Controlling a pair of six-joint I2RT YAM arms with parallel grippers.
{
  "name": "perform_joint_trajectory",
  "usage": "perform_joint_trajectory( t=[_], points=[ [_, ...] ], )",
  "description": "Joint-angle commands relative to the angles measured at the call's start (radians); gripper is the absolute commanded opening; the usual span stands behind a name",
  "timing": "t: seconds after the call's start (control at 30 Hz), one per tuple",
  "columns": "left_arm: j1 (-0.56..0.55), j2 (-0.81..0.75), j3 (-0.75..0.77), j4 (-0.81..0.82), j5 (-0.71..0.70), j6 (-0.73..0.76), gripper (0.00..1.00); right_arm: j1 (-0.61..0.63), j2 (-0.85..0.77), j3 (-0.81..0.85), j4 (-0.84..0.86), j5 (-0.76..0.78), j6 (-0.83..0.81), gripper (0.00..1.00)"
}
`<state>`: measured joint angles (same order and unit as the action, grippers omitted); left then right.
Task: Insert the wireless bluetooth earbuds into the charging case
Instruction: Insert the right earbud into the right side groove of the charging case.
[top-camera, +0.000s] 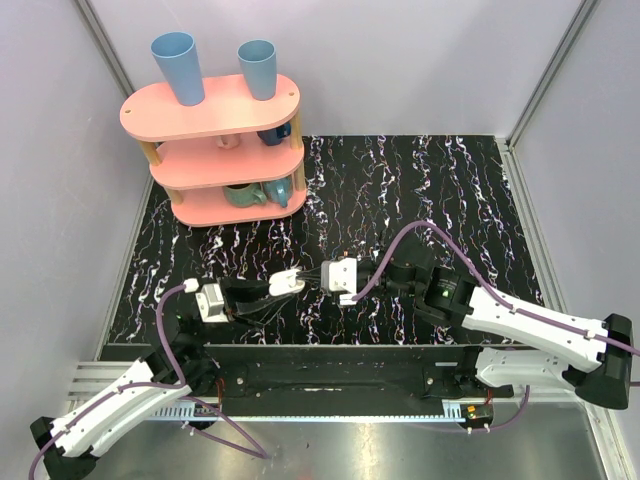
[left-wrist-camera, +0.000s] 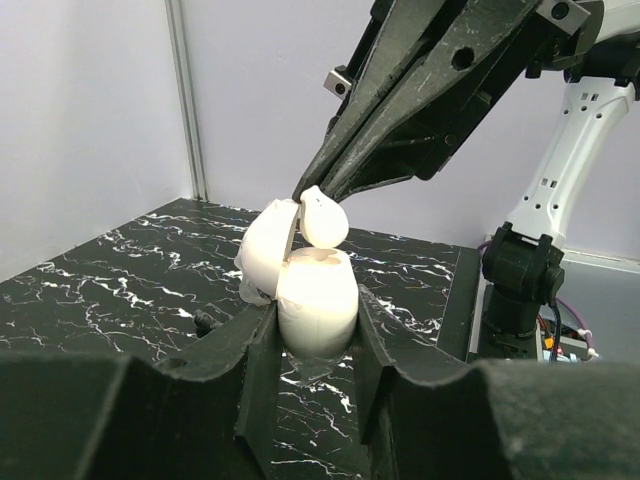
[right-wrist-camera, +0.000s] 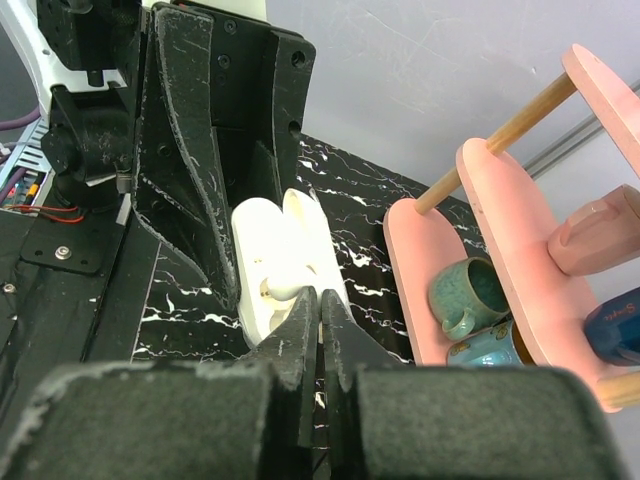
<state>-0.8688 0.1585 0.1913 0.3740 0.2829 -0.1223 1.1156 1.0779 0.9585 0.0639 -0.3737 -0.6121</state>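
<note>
Over black marbled tabletop (top-camera: 450, 200), my left jaws are clamping the open charging case (left-wrist-camera: 315, 300); my right jaws are pinching an earbud (left-wrist-camera: 323, 218) just above its mouth.

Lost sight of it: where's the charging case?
The charging case, lid open, is clamped in the left end effector, left of centre in the top view, with the right end effector holding an earbud at its mouth.

Open wht case (left-wrist-camera: 318, 300), earbud (left-wrist-camera: 323, 218) atop
</note>
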Motion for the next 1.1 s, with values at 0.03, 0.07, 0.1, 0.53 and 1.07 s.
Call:
perform_joint_trajectory(
  t=[0.03,0.07,0.1,0.53,1.07],
  points=[
    [-0.002,-0.01,-0.012,0.112,-0.047,-0.037,0.0,0.027,0.008,-0.01,0.024,0.042,-0.014,0.0],
    [-0.004,-0.01,-0.016,0.123,-0.057,-0.043,0.0,0.035,0.013,-0.01,0.013,0.048,-0.02,0.0],
    [-0.003,-0.01,-0.016,0.128,-0.059,-0.043,0.0,0.039,0.014,-0.01,0.007,0.061,-0.026,0.0],
    [-0.004,0.003,-0.003,0.123,-0.083,-0.042,0.0,0.107,0.024,-0.072,0.106,0.286,-0.094,0.0],
    [-0.004,-0.02,-0.009,0.132,-0.175,-0.036,0.0,0.165,0.004,-0.164,0.215,0.355,-0.17,0.07]
  ],
)
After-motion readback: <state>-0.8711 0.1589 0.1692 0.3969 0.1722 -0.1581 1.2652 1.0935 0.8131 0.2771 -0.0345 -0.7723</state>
